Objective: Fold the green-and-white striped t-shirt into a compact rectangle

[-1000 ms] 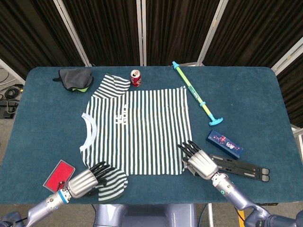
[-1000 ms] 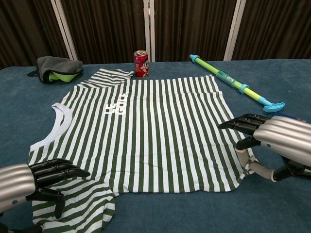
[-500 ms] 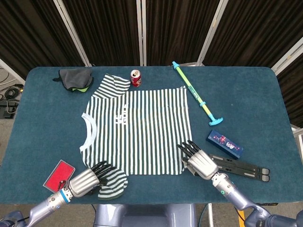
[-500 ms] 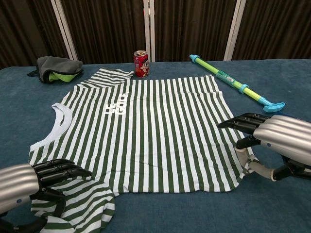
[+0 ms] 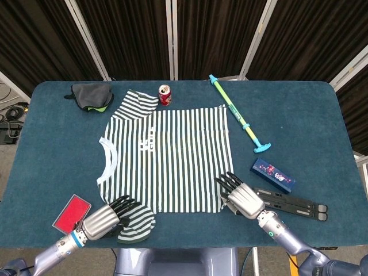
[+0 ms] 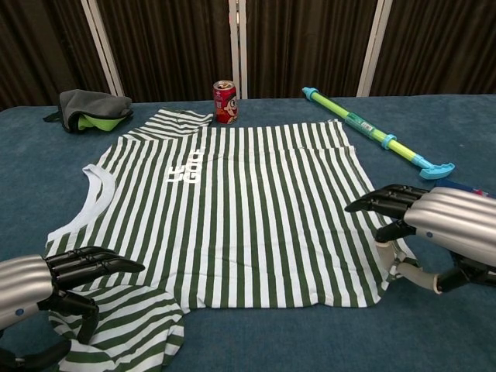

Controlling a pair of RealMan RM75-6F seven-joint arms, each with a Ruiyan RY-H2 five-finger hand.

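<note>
1. Across the whole scene, a blue table (image 5: 52,155) is carrying everything, reaching from the dark curtains at the far side to the near edge.
2. At its middle, the t-shirt (image 5: 172,161) is lying spread flat, collar to the left and hem to the right, with one sleeve pointing far toward the can and the other bunching at the near left corner.
3. At the near left, the left hand (image 5: 105,218) is resting over the near sleeve (image 6: 128,329), dark fingers (image 6: 93,263) reaching out straight and close together above the cloth; whether it is gripping the fabric I cannot tell.
4. At the near right, the right hand (image 5: 244,198) is sitting at the shirt's near right hem corner, fingers (image 6: 384,200) stretching out over the cloth and the thumb tucking down at the edge; a real hold on the cloth I cannot tell.
5. Just right of that hand, a folded black stand (image 5: 293,204) is lying flat near the table's near edge.
6. On the far right side, a green and blue water gun (image 5: 238,115) is lying slantwise, close to the far end of the shirt's hem.
7. At the far left corner, a grey cloth (image 5: 91,95) with a lime lining is sitting crumpled.
8. Between the stand and the water gun, a small blue box (image 5: 273,174) is lying.
9. At the near left, a red card (image 5: 71,213) is lying just left of the left hand.
10. At the far side, a red can (image 5: 165,94) is standing upright, just beside the far sleeve.
</note>
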